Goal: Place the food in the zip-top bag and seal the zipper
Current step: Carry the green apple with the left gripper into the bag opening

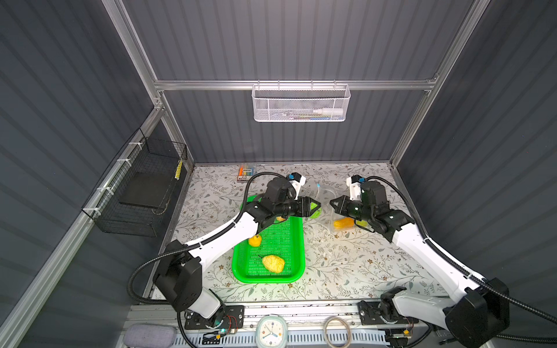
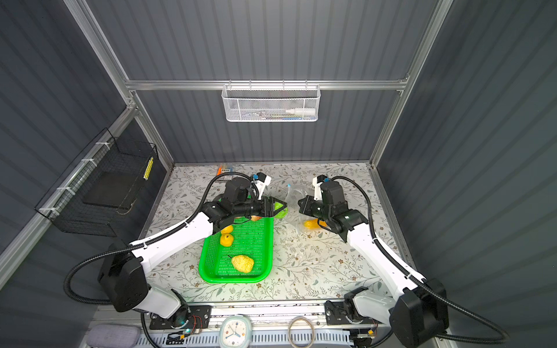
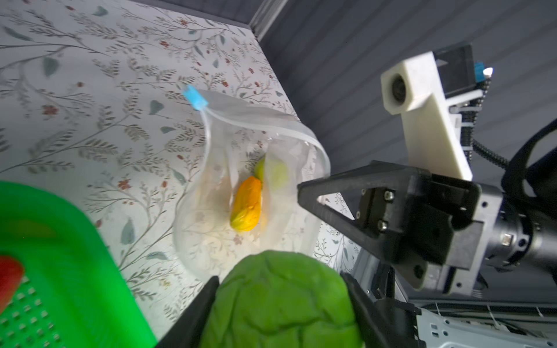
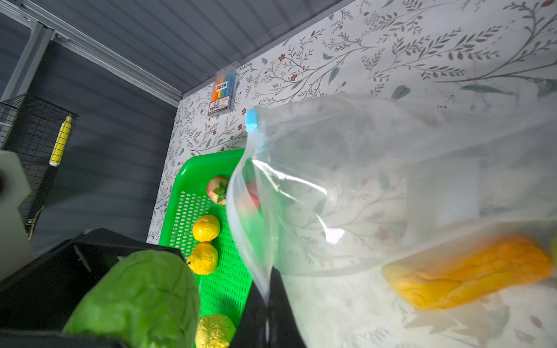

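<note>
Grip comes first: the left gripper [image 3: 280, 278] has its jaws partly apart, clamped on the two sides of a green toy cabbage [image 3: 280, 307]. Both top views show it held above the table, just beyond the 1 o'clock corner of the green tray [image 1: 268, 278].

At about 3 o'clock from it, close but not touching, the right gripper [image 1: 332, 202] points back with jaws together. It pinches one lip of the zip-top bag [image 3: 211, 186] and lifts it so the mouth gapes toward the cabbage. The zipper strip [image 3: 265, 120] arches over that opening. Its light-blue slider [image 3: 195, 97] sits at the end, at about 11 o'clock from the right gripper.

Inside the bag, near 5 o'clock from that gripper, lie an orange carrot-like piece [image 3: 247, 208] and a pale green piece [image 3: 272, 171]. At 7 o'clock from the left gripper the tray holds a bumpy yellow piece [image 1: 273, 263], two small yellow fruits [image 4: 206, 227] and a red strawberry-like fruit [image 4: 217, 189]. A second red one shows only as a blur behind the bag film.

By my judgement the step in hand is loading, with the cabbage as the third piece. The next move calls for a short carry toward 3 o'clock, passing under the zipper strip without snagging it. The cabbage should be released only once it is well inside, while the right gripper holds the lip up. Five pieces and the sealing remain.
</note>
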